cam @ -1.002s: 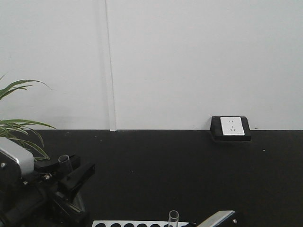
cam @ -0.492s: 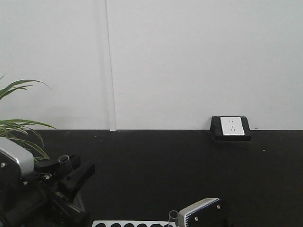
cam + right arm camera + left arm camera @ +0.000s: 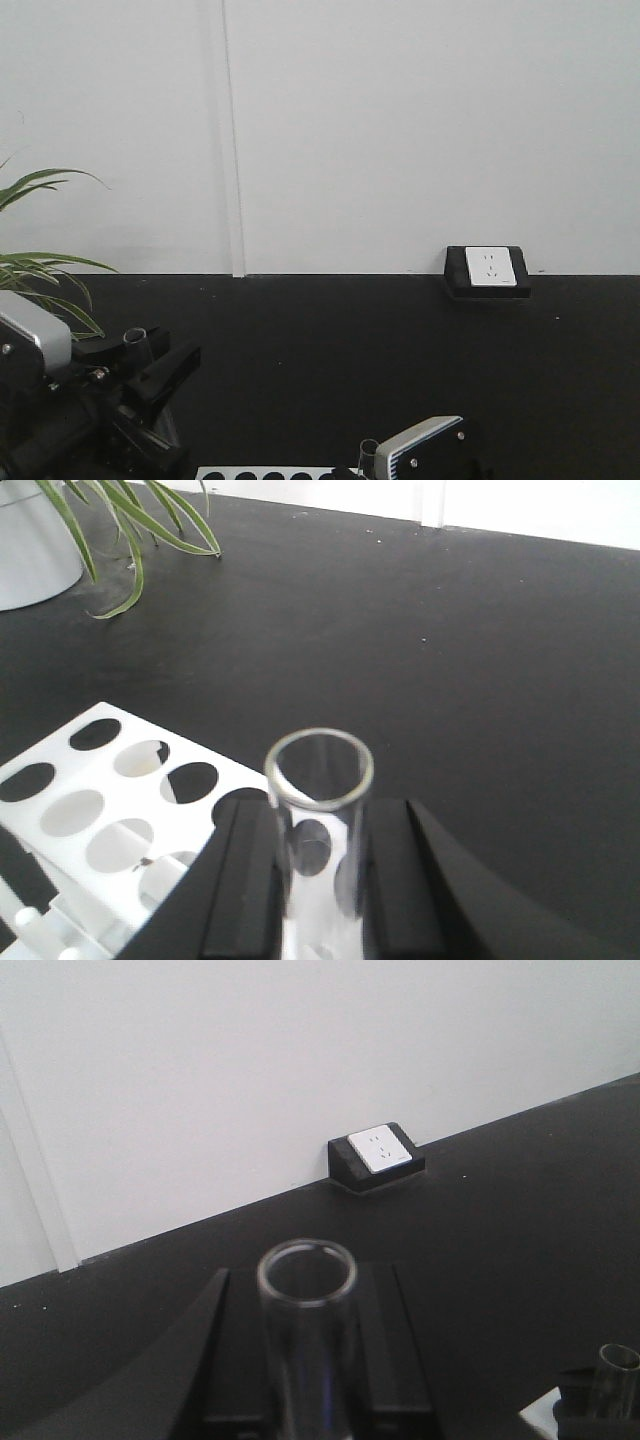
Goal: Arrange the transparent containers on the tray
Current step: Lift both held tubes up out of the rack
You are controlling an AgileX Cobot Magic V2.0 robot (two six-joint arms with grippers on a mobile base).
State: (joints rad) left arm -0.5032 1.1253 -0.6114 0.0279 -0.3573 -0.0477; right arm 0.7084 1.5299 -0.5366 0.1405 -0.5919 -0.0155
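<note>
In the left wrist view a clear test tube (image 3: 305,1360) stands upright between the black fingers of my left gripper (image 3: 307,1278), which is shut on it. In the front view that gripper (image 3: 135,355) is held up at the lower left, with the tube's rim (image 3: 134,336) poking out above it. My right gripper (image 3: 320,805) is shut on a second test tube (image 3: 320,880), over the white holed rack (image 3: 90,810). The rim of this tube (image 3: 368,449) shows at the bottom of the front view.
A black tabletop (image 3: 350,360) runs back to a white wall. A black-framed white socket box (image 3: 487,270) sits at the wall. A potted plant (image 3: 130,530) with long green leaves stands at the table's left. The rack's top (image 3: 265,472) peeks in at the bottom edge.
My right arm has swung in from the right to the tube standing in the rack, and its silver wrist housing now sits beside the rim. The left gripper and its tube have barely moved.
</note>
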